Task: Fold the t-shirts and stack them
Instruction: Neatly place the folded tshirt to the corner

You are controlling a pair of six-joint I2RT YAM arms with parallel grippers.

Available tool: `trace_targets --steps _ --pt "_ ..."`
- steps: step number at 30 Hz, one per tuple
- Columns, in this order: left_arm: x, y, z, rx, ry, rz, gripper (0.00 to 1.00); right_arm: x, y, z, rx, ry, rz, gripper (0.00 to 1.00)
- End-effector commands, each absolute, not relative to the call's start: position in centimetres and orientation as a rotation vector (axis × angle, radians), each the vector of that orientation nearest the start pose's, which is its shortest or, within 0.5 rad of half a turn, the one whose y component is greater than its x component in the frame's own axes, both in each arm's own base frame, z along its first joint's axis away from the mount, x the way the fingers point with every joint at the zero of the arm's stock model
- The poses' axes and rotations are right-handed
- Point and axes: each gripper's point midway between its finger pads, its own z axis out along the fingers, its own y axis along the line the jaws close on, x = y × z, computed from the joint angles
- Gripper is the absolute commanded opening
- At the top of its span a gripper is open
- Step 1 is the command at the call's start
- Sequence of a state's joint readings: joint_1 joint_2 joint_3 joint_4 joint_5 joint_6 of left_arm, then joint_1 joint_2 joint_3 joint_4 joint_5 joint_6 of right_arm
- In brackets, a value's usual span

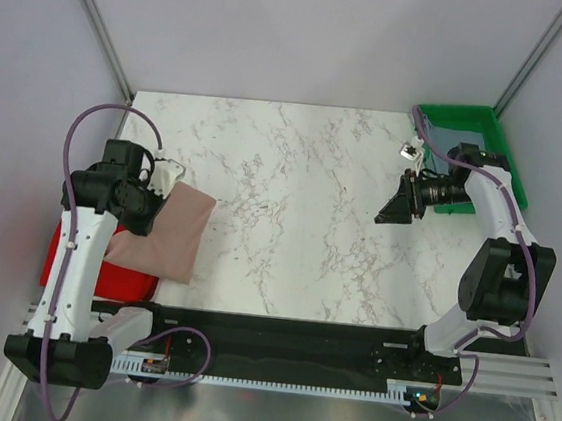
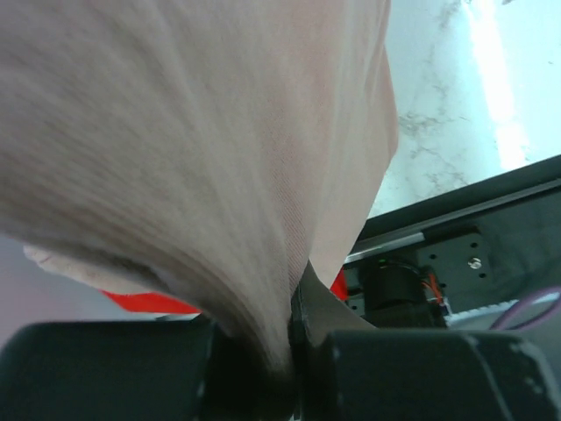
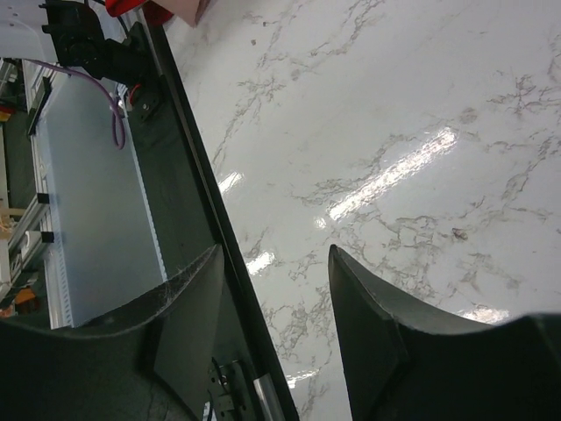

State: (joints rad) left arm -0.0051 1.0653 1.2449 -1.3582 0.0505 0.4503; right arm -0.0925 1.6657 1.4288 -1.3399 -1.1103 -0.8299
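Note:
A folded dusty-pink t-shirt hangs at the table's left edge, over a bright red t-shirt. My left gripper is shut on the pink shirt's left edge. In the left wrist view the pink cloth fills the frame and is pinched between the jaws; a sliver of the red shirt shows below. My right gripper is open and empty, held above the table's right side; its fingers frame bare marble. A grey-blue cloth lies in the green tray.
A green plastic tray stands at the back right corner, behind the right arm. The white marble table runs between the arms. A black rail lines the near edge. Grey walls enclose the sides.

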Motion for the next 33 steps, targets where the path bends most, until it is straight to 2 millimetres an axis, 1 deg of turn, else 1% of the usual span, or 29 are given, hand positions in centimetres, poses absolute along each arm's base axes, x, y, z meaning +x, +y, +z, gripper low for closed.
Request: trace_targets --steps 1,2,3,4,6,8,13,16,17,18,19,20,22,24,25,27,28,31,33 --pt "14.1 3.5 22.3 0.747 2.729 0.235 0.02 26.5 12.1 21.1 -0.893 2.100 1.321 0.59" --pt "13.9 4.4 22.7 0.791 2.707 0.310 0.02 26.3 12.1 21.1 -0.894 2.105 1.326 0.59" --pt "13.8 4.7 22.9 0.809 2.696 0.340 0.02 26.3 12.0 21.1 -0.895 2.106 1.326 0.59" --pt "13.6 5.4 23.0 0.792 2.702 0.371 0.02 26.3 12.0 21.2 -0.902 2.101 1.322 0.59" --pt "13.3 6.1 23.4 0.830 2.681 0.416 0.02 26.4 12.0 21.2 -0.901 2.107 1.329 0.59" --pt "13.1 6.3 23.4 0.847 2.672 0.424 0.02 26.8 11.9 21.3 -0.904 2.105 1.324 0.59" --pt "12.7 6.5 23.7 0.821 2.661 0.432 0.02 27.7 11.9 21.5 -0.904 2.096 1.320 0.60" --pt "12.5 7.5 24.0 0.853 2.656 0.484 0.02 28.3 11.9 21.3 -0.890 2.103 1.334 0.60" --pt "12.3 8.1 24.1 0.871 2.663 0.505 0.02 28.6 11.9 21.1 -0.885 2.108 1.344 0.60" --pt "12.2 8.3 24.1 0.876 2.669 0.505 0.02 28.9 11.8 21.1 -0.884 2.105 1.342 0.60" --pt "12.4 8.5 24.2 0.917 2.658 0.496 0.02 29.1 11.9 21.1 -0.883 2.101 1.346 0.60" --pt "12.1 9.1 24.1 0.887 2.685 0.498 0.02 29.2 11.8 20.9 -0.878 2.106 1.355 0.60" --pt "12.0 9.7 23.7 0.931 2.700 0.483 0.02 29.6 11.8 20.7 -0.884 2.101 1.353 0.60" --pt "11.9 10.4 23.7 0.898 2.727 0.477 0.02 30.0 11.8 20.3 -0.881 2.105 1.362 0.60" --pt "12.2 10.6 23.6 0.906 2.734 0.463 0.02 30.2 11.8 19.9 -0.881 2.108 1.369 0.60" --pt "12.5 11.1 23.9 0.870 2.744 0.460 0.02 30.4 11.8 19.6 -0.873 2.104 1.387 0.60" --pt "12.9 11.2 23.7 0.852 2.759 0.443 0.02 30.5 11.8 19.4 -0.868 2.106 1.396 0.60" --pt "14.1 12.2 23.7 0.828 2.752 0.480 0.02 30.8 11.9 19.0 -0.860 2.102 1.414 0.61" --pt "15.1 13.1 23.2 0.824 2.747 0.516 0.02 31.0 12.0 19.0 -0.860 2.099 1.417 0.61"
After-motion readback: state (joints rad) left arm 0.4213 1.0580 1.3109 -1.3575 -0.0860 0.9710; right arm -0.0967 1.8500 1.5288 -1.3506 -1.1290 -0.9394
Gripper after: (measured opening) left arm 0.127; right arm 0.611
